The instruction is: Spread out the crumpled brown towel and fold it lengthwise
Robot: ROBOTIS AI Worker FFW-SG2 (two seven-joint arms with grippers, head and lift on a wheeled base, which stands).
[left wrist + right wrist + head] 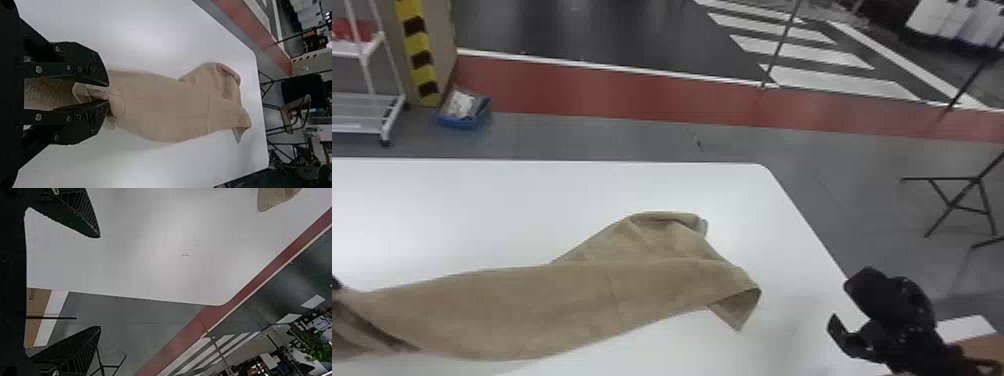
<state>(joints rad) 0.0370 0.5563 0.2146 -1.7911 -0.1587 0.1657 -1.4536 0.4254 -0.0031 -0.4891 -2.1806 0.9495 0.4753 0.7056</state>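
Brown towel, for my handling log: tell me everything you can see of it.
The brown towel is plain, soft-looking cloth with a faint line across it. It lies as a long, uneven band over the white table, fairly smooth along the middle. Its end toward the robot's right is rumpled: the far side is bunched and creased, and on the near side a corner juts out from under a fold. The left gripper is letting go of the other end, which is gathered into folds.

Looks black at left and right alike, with flat fingers (88,62) tapering to blunt tips, fine ribs (84,207) across their inner faces, pale round screws (38,69) set into them, and a lumpy, many-edged right arm (912,345).
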